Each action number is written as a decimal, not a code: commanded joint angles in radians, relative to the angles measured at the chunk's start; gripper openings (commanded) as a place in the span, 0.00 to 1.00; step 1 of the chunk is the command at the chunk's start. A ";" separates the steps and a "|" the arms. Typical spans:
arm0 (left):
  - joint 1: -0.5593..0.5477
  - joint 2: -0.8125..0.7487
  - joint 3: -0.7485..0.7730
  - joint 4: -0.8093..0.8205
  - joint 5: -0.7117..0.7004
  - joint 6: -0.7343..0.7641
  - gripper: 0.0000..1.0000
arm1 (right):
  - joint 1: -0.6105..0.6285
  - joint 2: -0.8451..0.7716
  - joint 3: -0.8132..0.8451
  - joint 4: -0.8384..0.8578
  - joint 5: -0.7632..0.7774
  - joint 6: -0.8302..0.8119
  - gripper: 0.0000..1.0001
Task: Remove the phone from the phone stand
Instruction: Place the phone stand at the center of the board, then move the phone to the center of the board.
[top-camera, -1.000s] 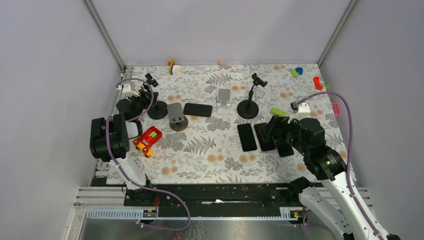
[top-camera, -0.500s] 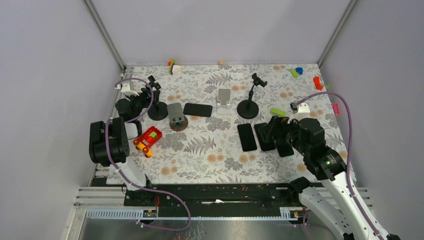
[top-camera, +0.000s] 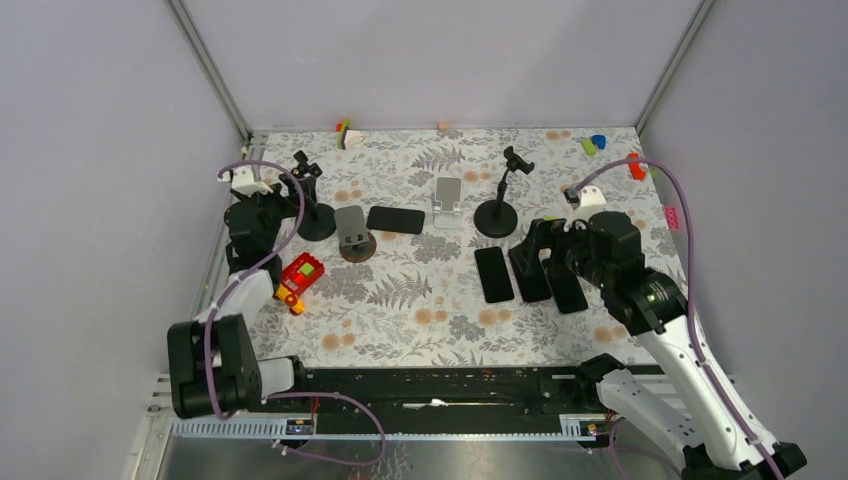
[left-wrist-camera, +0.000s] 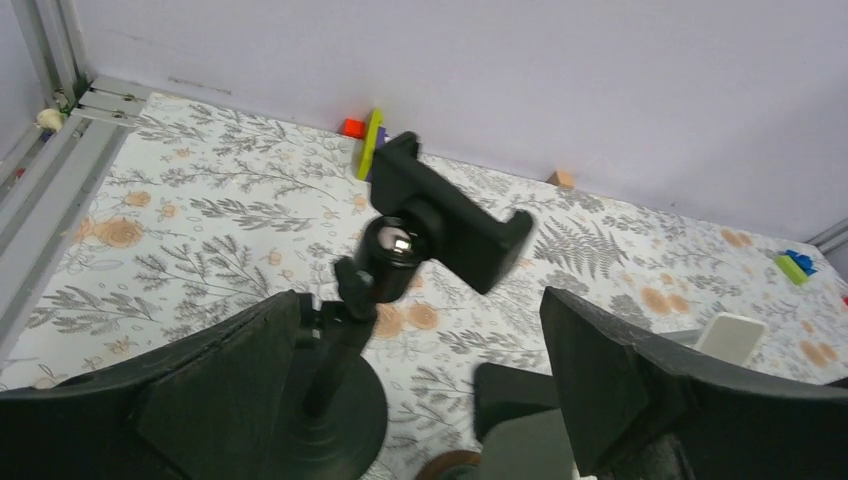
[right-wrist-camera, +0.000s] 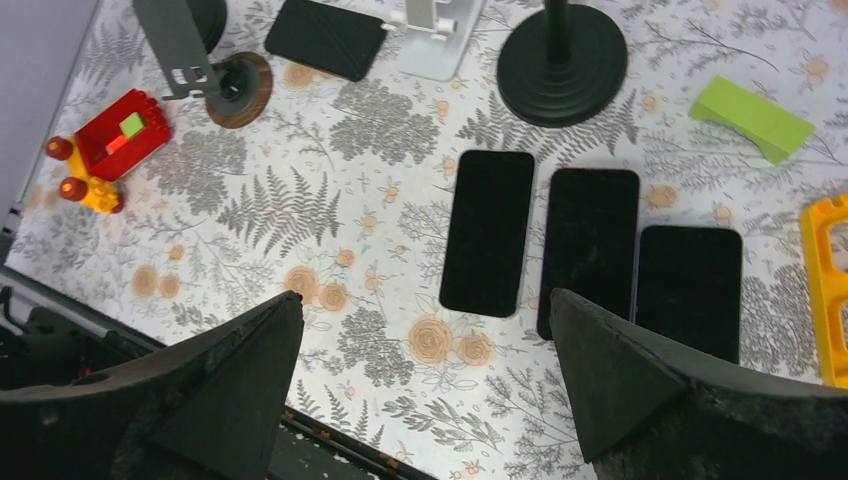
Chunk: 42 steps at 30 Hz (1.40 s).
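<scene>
the left claw (left-wrist-camera: 420, 320) stands wide open and empty, its fingers flanking the black ball-jointed clamp stand (left-wrist-camera: 440, 220), whose cradle holds no phone. three flat black phones (right-wrist-camera: 590, 250) lie side by side on the floral surface (right-wrist-camera: 330, 200) under the right claw (right-wrist-camera: 422, 300), which is also open and empty. a fourth black phone (top-camera: 395, 219) lies flat just beside the grey stand (top-camera: 350, 228). the likely trouble: a careless sideways move of the left claw would catch the stem and topple the top-heavy stand.

Phones (right-wrist-camera: 590, 250), perhaps touching, before stand (right-wrist-camera: 563, 60).
</scene>
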 joint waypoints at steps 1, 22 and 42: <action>-0.075 -0.143 -0.014 -0.185 -0.136 0.008 0.99 | -0.001 0.079 0.120 -0.006 -0.107 -0.040 0.99; -0.094 -0.475 0.175 -1.181 -0.153 -0.111 0.99 | 0.169 0.895 0.789 -0.177 -0.367 -0.309 1.00; -0.095 -0.591 0.115 -1.232 -0.110 -0.082 0.99 | 0.212 1.741 1.644 -0.337 -0.272 -0.589 1.00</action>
